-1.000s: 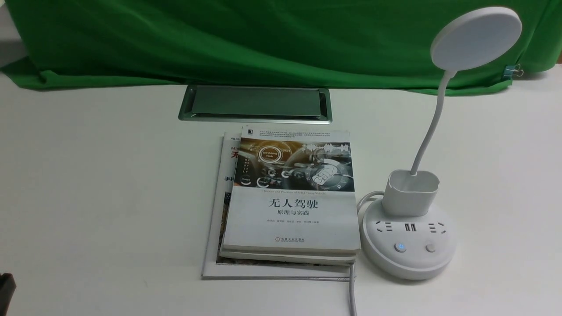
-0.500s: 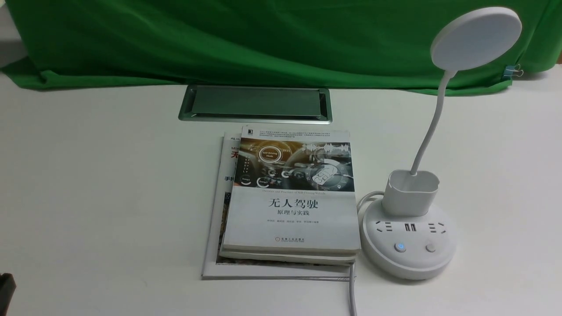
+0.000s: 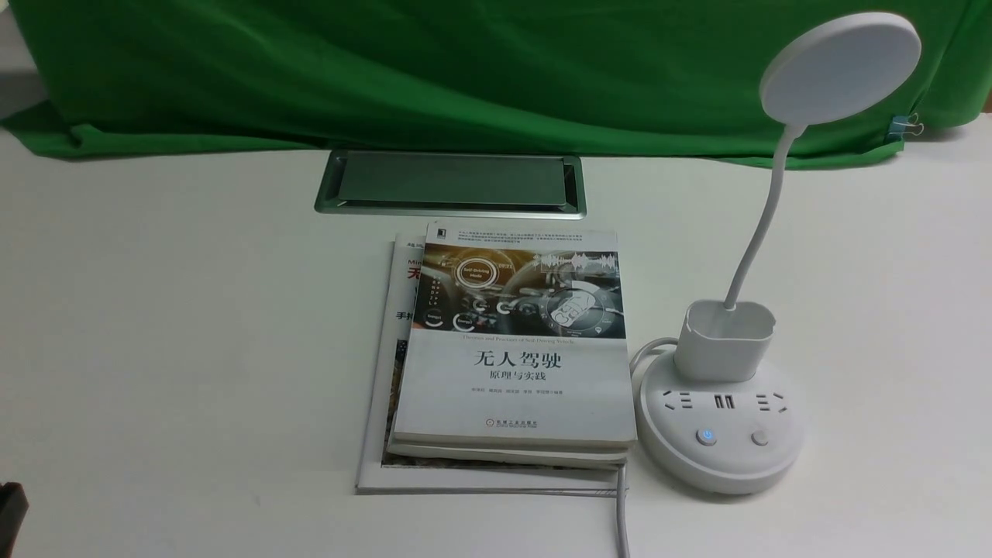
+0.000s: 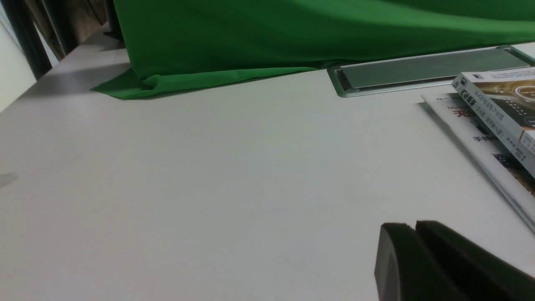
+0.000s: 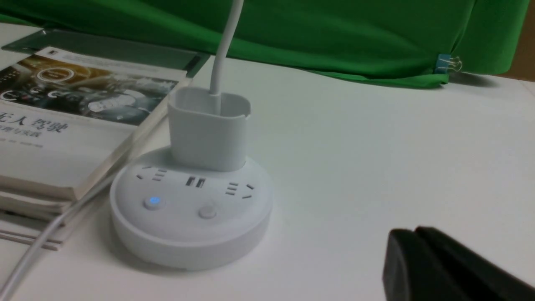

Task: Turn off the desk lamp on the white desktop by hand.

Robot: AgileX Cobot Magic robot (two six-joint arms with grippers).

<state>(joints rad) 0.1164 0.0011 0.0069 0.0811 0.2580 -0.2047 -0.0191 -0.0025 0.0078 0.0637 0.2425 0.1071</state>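
The desk lamp (image 3: 721,442) stands on the white desktop (image 3: 155,310) at the right, with its disc head (image 3: 841,66) raised on a thin neck (image 3: 756,232) above the cup holder (image 3: 725,341). On the round base (image 5: 190,217) the left button (image 5: 154,201) glows blue and the right button (image 5: 207,212) is plain. My right gripper (image 5: 413,232) is shut and empty, low over the desk, apart from the base on its right-button side. Out over bare desk left of the books, my left gripper (image 4: 415,225) is shut on nothing.
A stack of books (image 3: 511,349) lies right beside the lamp base. The lamp's cord (image 3: 620,511) runs to the front edge. A grey metal hatch (image 3: 449,182) sits behind the books, and green cloth (image 3: 387,70) drapes the back.
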